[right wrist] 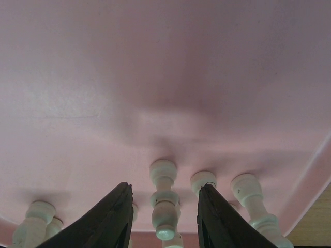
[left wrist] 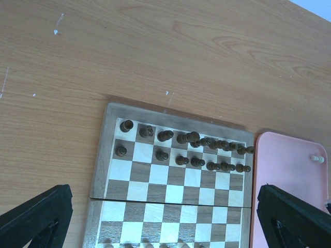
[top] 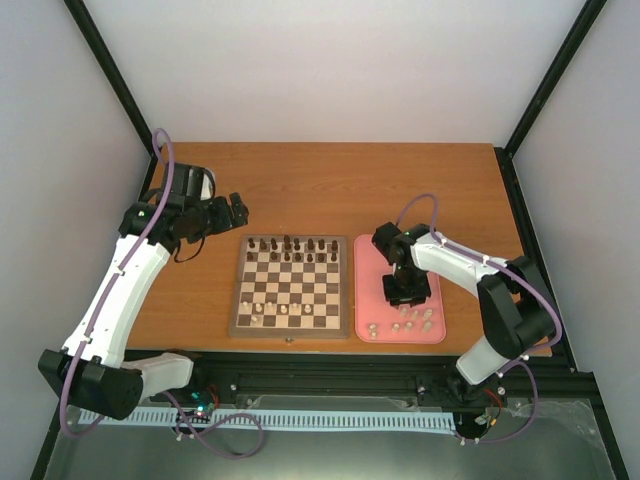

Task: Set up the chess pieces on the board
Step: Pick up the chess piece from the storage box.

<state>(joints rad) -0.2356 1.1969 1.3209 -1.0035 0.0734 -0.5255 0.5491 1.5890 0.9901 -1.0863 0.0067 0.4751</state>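
The board [top: 244, 290] lies mid-table with dark chessmen [top: 292, 244] along its far rows and several cream chess pieces [top: 286, 310] on its near rows. More cream pieces [top: 400, 323] stand at the near end of the pink tray [top: 368, 268]. My right gripper [top: 408, 290] hangs low over the tray. In the right wrist view it [right wrist: 164, 187] is open, its fingers either side of one upright cream piece [right wrist: 164, 204] with a gap on each side. My left gripper [top: 228, 212] is wide open above the table, left of the board's far corner, holding nothing.
In the left wrist view the board [left wrist: 170, 194] fills the lower middle, with dark chessmen [left wrist: 196, 150] on its far rows. The pink tray [left wrist: 289, 170] shows at the right with one cream piece [left wrist: 317, 159] on it. Black frame posts border the table.
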